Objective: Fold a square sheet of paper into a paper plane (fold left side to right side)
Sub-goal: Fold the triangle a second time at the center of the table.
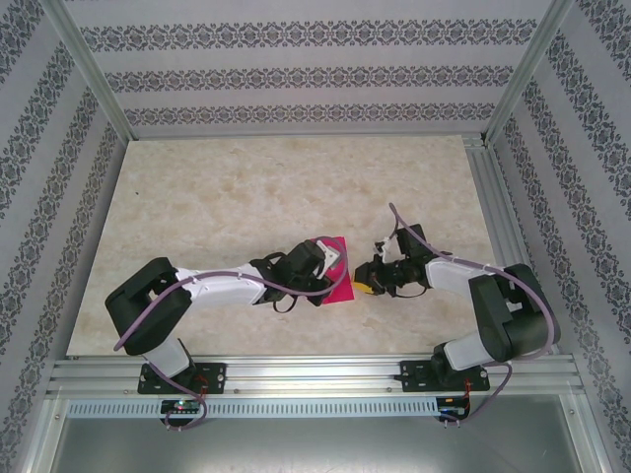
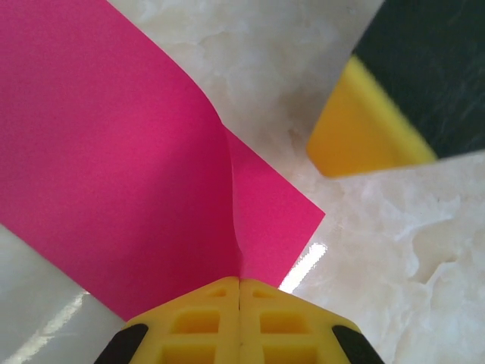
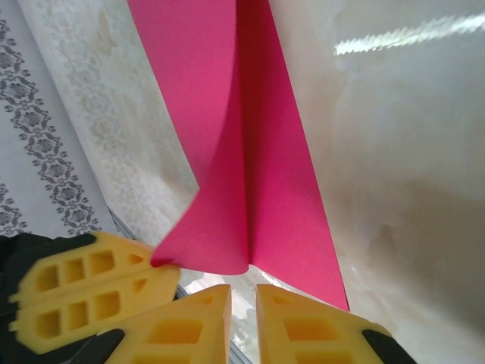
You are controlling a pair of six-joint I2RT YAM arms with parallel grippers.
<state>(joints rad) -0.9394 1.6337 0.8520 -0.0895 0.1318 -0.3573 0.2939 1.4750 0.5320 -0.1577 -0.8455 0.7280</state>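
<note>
The magenta-pink sheet of paper (image 1: 342,286) lies on the table between the two arms, its left part lifted and curling over toward the right. My left gripper (image 2: 240,282) is shut on the sheet of paper (image 2: 114,167) at its edge, and it appears in the top view (image 1: 333,264) over the sheet. In the right wrist view the left gripper's yellow fingers (image 3: 83,292) pinch a corner of the sheet (image 3: 227,189). My right gripper (image 3: 242,299) sits just short of the curled fold, its jaws a narrow gap apart with nothing between them. It stands right of the sheet (image 1: 366,280).
The beige marble-patterned tabletop (image 1: 246,197) stretches far behind the arms. Patterned walls and aluminium posts (image 1: 89,69) enclose it. A metal rail (image 1: 315,372) runs along the near edge. The right gripper's yellow finger (image 2: 364,129) hovers close to the sheet's right corner.
</note>
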